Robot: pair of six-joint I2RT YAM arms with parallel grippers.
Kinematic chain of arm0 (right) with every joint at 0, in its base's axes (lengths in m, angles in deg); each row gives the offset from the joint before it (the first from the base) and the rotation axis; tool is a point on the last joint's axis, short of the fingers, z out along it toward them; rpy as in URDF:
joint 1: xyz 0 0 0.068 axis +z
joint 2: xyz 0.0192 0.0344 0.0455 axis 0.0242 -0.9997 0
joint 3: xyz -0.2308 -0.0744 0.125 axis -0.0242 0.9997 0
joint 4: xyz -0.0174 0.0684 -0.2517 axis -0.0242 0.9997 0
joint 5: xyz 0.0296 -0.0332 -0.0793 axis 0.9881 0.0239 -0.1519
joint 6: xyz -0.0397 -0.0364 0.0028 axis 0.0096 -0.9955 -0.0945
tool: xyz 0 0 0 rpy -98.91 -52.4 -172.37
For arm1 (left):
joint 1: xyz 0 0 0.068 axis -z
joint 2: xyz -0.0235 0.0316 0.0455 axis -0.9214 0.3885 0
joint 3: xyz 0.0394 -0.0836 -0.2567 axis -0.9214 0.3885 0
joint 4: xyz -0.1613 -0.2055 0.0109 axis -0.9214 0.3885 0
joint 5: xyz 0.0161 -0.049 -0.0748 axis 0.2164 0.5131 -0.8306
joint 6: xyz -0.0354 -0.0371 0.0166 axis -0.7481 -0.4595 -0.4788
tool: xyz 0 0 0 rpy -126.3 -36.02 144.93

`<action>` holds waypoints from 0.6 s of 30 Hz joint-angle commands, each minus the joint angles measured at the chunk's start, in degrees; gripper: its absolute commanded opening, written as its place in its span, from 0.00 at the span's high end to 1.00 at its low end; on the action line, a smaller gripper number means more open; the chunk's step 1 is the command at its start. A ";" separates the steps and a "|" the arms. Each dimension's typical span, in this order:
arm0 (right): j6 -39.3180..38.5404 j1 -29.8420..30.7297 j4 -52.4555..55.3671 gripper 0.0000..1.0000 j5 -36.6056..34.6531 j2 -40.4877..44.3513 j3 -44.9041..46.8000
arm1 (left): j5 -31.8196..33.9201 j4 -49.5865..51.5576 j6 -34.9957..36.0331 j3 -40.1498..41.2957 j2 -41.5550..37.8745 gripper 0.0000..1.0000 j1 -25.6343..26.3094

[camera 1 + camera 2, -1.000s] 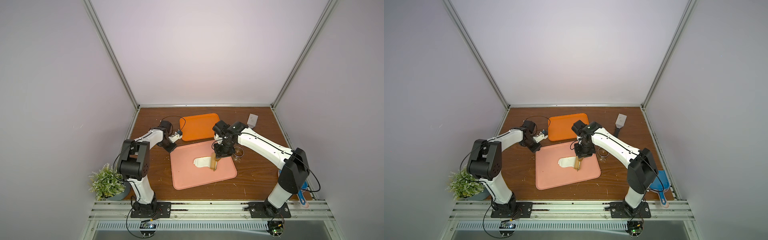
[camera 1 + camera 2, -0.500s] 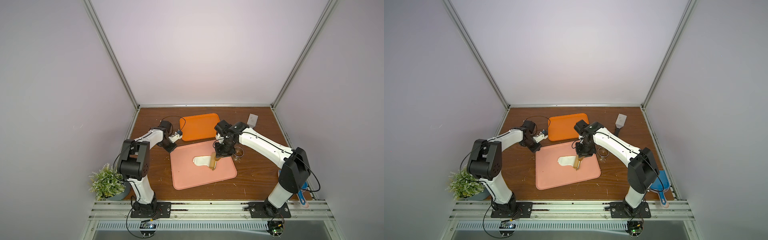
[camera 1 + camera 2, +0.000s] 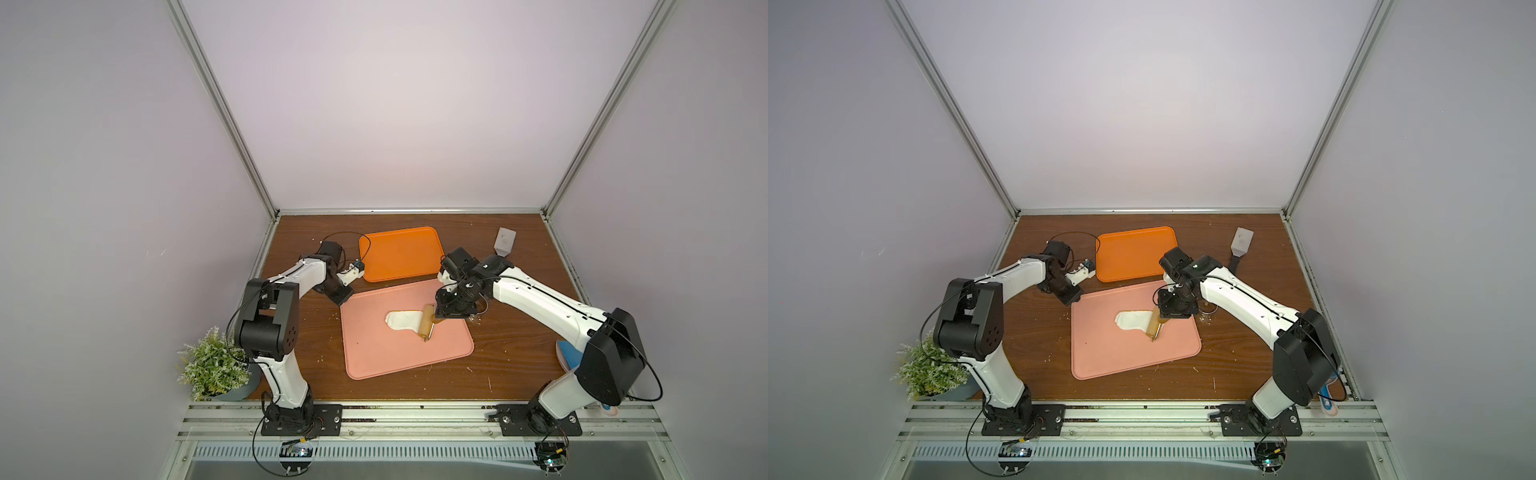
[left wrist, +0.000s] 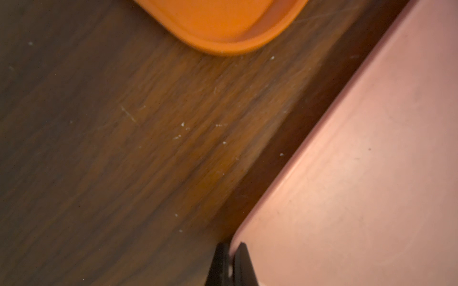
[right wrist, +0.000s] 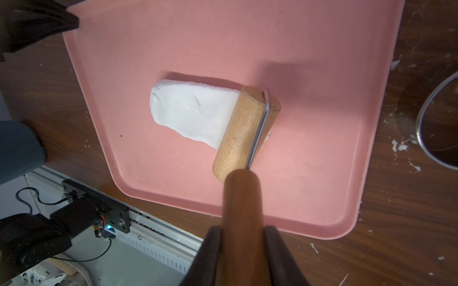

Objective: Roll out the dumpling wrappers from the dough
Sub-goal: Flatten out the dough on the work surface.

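Right gripper (image 5: 241,247): clamped on roller (image 5: 244,131) handle.
Dough (image 5: 190,111): stretches from roller toward left arm.
Left gripper (image 4: 230,262): pinching tray (image 4: 371,148) corner.

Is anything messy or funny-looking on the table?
Yes. White crumbs are scattered on the table beside the pink tray. The tray sits crooked to the table edge, and the dough under the roller is lopsided, not round.
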 commanded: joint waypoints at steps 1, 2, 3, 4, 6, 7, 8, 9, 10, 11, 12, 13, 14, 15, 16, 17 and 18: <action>-4.01 -0.66 8.30 1.00 -8.43 -3.78 3.29 | 1.92 -4.30 -0.67 4.65 8.71 1.00 0.50; -5.01 -0.28 7.20 1.00 -6.22 -2.85 1.70 | 1.78 -4.29 -0.68 4.70 8.70 1.00 0.49; -6.01 0.11 6.37 1.00 -4.16 -2.22 -0.12 | 1.68 -4.29 -0.62 4.66 8.69 1.00 0.51; -7.01 0.41 6.11 1.00 -2.52 -2.07 -1.94 | 1.75 -4.31 -0.61 4.70 8.69 1.00 0.51; -8.50 0.89 7.54 1.00 -2.16 -2.44 -7.23 | 1.63 -4.31 -0.71 4.65 8.69 1.00 0.56; -8.78 1.12 8.44 1.00 -3.07 -2.67 -9.40 | 1.56 -4.29 -0.72 4.69 8.69 1.00 0.51; -9.24 1.21 9.53 1.00 -3.79 -2.85 -11.62 | 1.57 -4.31 -0.70 4.66 8.69 1.00 0.49; -9.61 1.25 10.41 1.00 -4.09 -3.03 -13.21 | 1.58 -4.32 -0.68 4.68 8.69 1.00 0.51; -10.02 1.25 11.45 1.00 -4.37 -3.21 -15.11 | 1.55 -4.33 -0.69 4.70 8.69 1.00 0.51; -10.36 1.25 12.78 1.00 -4.48 -3.46 -16.68 | 1.49 -4.27 -0.66 4.70 8.69 1.00 0.51; -10.66 1.25 13.58 1.00 -4.23 -3.62 -17.79 | 1.49 -4.31 -0.66 4.73 8.69 1.00 0.51; -10.93 1.25 14.06 1.00 -3.74 -3.66 -18.68 | 1.47 -4.31 -0.60 4.66 8.69 1.00 0.51; -10.99 1.24 14.18 1.00 -2.81 -3.41 -19.09 | 1.38 -4.29 -0.61 4.69 8.69 1.00 0.53; -10.96 1.25 14.06 1.00 -2.01 -3.33 -19.32 | 1.43 -4.33 -0.66 4.69 8.69 1.00 0.49; -10.95 1.25 13.97 1.00 -0.71 -3.18 -19.55 | 1.40 -4.29 -0.64 4.70 8.69 1.00 0.51; -10.74 1.32 13.79 1.00 0.33 -3.18 -19.78 | 1.38 -4.30 -0.64 4.66 8.69 1.00 0.51; -10.58 1.32 13.53 1.00 0.89 -3.07 -19.97 | 1.48 -4.33 -0.64 4.63 8.67 1.00 0.51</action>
